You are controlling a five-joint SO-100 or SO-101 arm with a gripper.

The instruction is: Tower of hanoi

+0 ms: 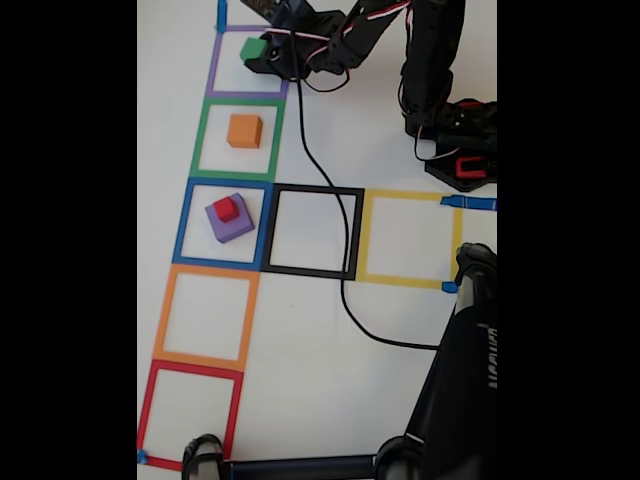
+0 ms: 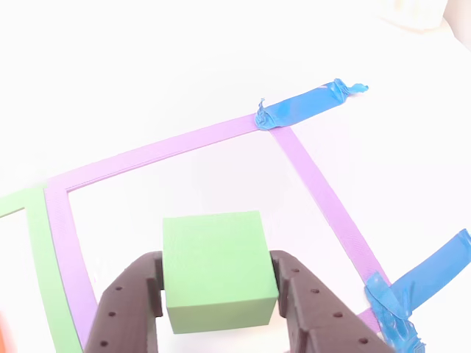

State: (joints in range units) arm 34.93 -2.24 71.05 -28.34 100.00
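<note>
Gripper (image 2: 218, 294): 2 dark fingers (image 2: 125, 309) pressed against opposite sides of the green cube (image 2: 215, 268), clamped on it. Green cube sits inside the purple tape square (image 2: 176, 143); whether it rests on the table (image 1: 400, 130) or is lifted, cannot tell. Fixed view: gripper (image 1: 262, 55) at green cube (image 1: 253, 47), top of the column of squares. Orange cube (image 1: 244, 131) in the green tape square (image 1: 238, 140) just below. Red cube (image 1: 227, 208) stacked on purple cube (image 1: 230, 221) in the blue tape square (image 1: 223, 225).
</note>
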